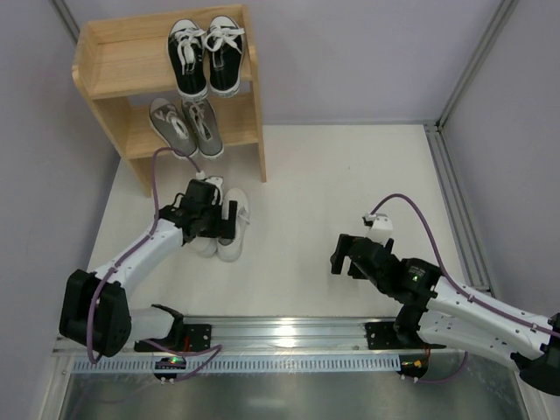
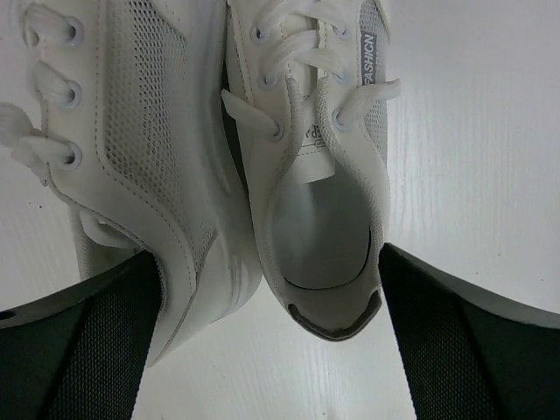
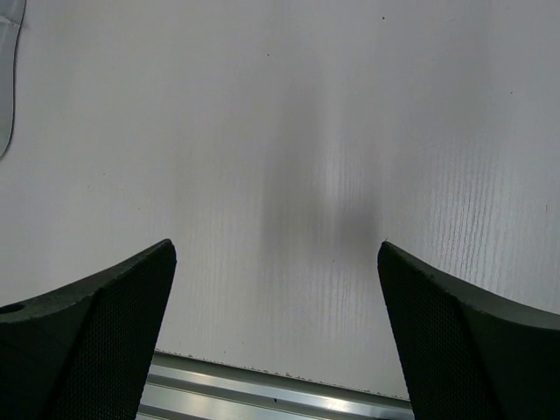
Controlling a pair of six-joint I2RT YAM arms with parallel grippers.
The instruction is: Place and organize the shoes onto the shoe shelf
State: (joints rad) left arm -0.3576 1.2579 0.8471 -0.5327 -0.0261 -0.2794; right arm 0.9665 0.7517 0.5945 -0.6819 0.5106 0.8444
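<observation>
We are hovering the left gripper (image 2: 271, 254), fingers apart, over the white shoes (image 2: 262, 175), seemingly light and soft-sided, best gripped at the stiffer heel (image 2: 332, 319).

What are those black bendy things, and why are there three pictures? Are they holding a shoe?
Those are two robot arms. The big picture looks down from above. The other two come from little cameras on each wrist. The left gripper is open over the white shoes, which lie on the table. It holds nothing yet. The right gripper is open too, with only table under it. On the wooden shelf, the black shoes sit on top and the grey shoes sit below.
</observation>
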